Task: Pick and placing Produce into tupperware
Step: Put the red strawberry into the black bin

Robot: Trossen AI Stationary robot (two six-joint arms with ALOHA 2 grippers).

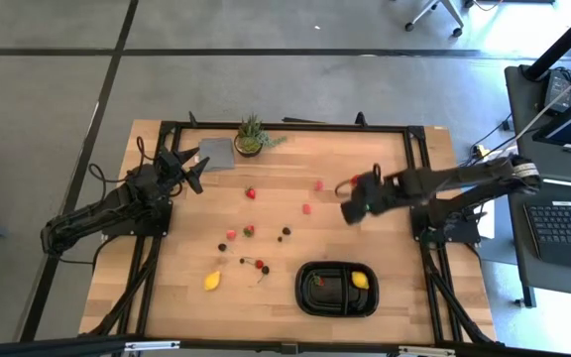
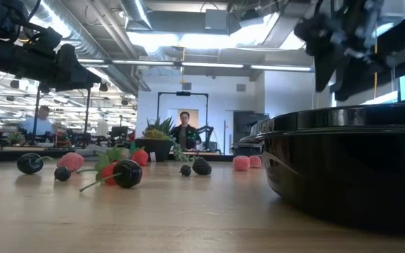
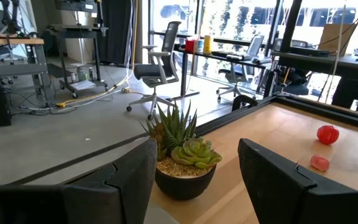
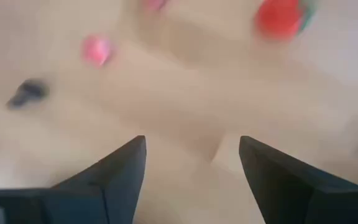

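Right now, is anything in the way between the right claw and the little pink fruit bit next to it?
Nothing visible: the open right gripper hovers beside the small pink fruit piece, with only bare wooden table between them.

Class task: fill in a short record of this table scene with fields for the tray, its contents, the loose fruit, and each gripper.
tray: black tupperware tray, near table edge
in tray: a lemon and a red piece
loose on table: second lemon, strawberries, cherries, pink bits
left gripper: open, empty, by the potted plant
right gripper: open, empty, above the table
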